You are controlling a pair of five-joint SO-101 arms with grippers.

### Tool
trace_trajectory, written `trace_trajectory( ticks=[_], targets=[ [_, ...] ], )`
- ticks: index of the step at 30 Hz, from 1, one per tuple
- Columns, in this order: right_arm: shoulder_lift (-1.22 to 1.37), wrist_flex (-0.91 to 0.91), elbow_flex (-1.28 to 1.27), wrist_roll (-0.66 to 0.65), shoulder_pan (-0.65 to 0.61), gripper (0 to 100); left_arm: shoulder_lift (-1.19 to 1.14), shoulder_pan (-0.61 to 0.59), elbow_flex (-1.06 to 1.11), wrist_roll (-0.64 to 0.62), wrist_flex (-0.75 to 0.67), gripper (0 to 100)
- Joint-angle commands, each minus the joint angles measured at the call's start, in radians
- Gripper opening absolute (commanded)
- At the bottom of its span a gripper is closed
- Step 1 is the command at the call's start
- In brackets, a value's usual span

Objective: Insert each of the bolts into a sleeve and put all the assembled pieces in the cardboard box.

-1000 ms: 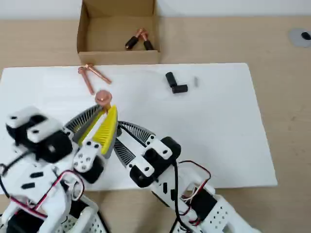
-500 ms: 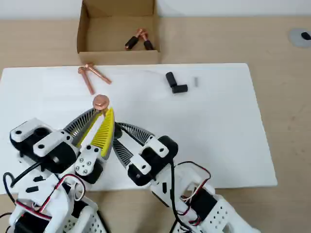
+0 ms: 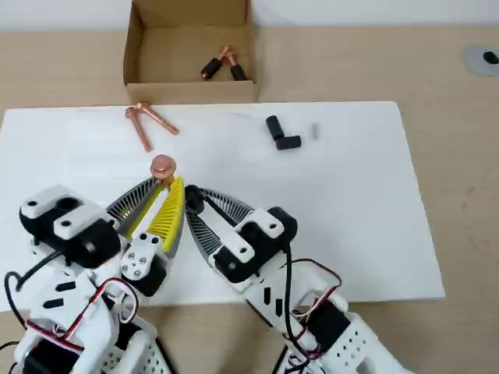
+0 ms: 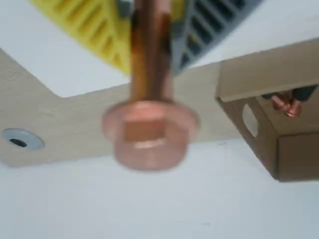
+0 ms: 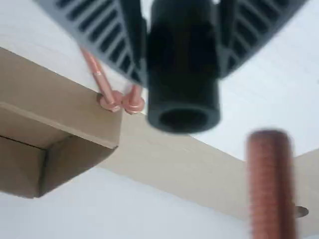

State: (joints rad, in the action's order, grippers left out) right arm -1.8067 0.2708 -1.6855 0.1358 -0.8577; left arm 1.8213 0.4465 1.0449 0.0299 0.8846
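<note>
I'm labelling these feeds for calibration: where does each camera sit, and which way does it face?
High view: fixed above the table, looking down on the white mat, cardboard box and both arms.
Left wrist view: on the left arm, looking along its fingers and held bolt toward the box.
Right wrist view: on the right arm, looking along its fingers and held sleeve.
Shared: all three show the box and that bolt.

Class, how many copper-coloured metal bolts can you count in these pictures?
5: two loose bolts on the white sheet, one in the left gripper, two sleeved in the cardboard box. Others may be hidden.
</note>
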Motion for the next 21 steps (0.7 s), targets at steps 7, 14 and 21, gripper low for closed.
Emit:
trace_trajectory(
  ticks=[7,14,21],
  targets=[
    [-0.131,0.002,-0.001,0.008,0.016,0.9,0.007,-0.014,-0.028,-0.026,-0.023,1],
    [-0.133,0.002,-0.001,0.008,0.016,0.9,0.007,-0.017,0.018,-0.029,-0.132,1],
    [-0.133,0.002,-0.001,0.008,0.016,0.9,0.007,-0.017,0.055,-0.035,-0.138,1]
  ],
)
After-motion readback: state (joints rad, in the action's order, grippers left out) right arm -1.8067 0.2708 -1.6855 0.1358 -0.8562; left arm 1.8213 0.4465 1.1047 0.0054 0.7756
